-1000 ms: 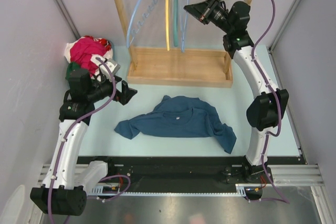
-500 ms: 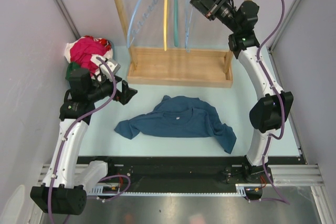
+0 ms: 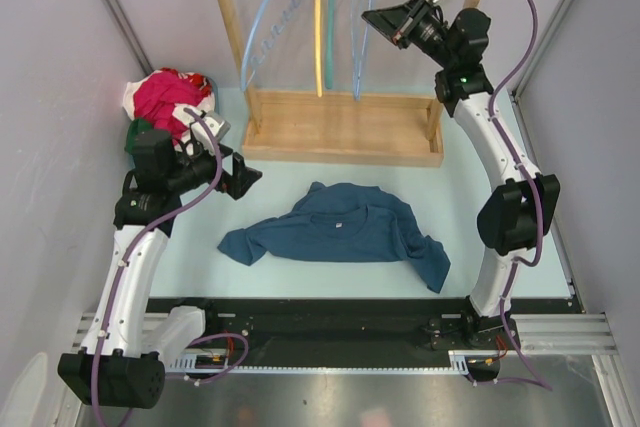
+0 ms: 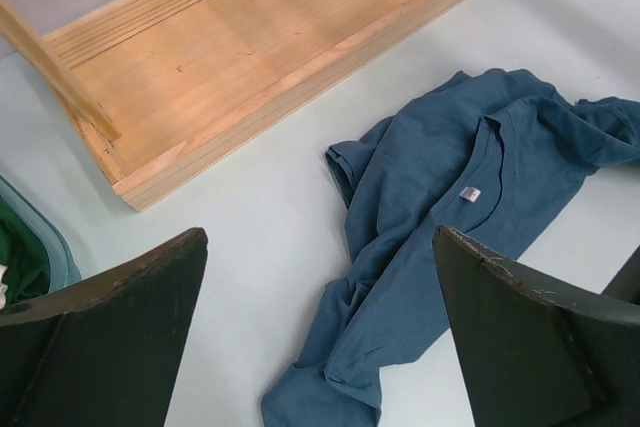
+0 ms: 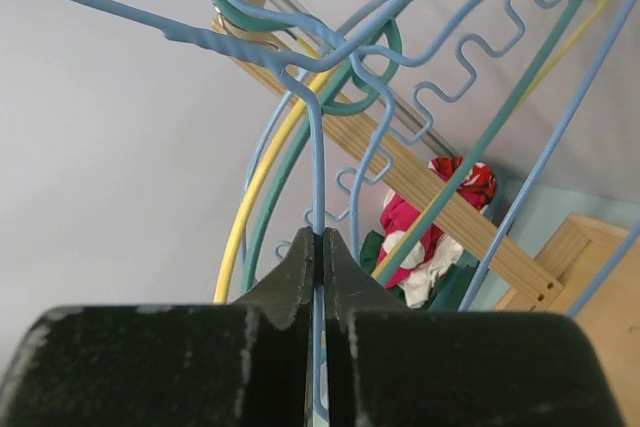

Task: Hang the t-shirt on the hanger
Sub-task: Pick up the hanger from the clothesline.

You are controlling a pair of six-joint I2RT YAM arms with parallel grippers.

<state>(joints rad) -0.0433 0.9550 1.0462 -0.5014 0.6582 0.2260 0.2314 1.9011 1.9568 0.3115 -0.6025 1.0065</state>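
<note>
The hanger [image 5: 316,162] is seen clamped in the right gripper [image 5: 320,252] only from its wrist view. The left gripper [image 4: 315,257] is spread wide apart, with the t-shirt [image 3: 340,232] at four o'clock overhead.

The hanger [image 5: 317,187] vanishes between the closed fingers of the right hand [image 5: 320,243]; a t-shirt [image 4: 450,197] sleeve runs off frame.

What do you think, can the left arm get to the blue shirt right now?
Probably yes. The left arm holds its jaws wide open just beside the t-shirt, pointing toward it. Only bare table lies between them, and nothing sits on the shirt, so the way looks free.
</note>
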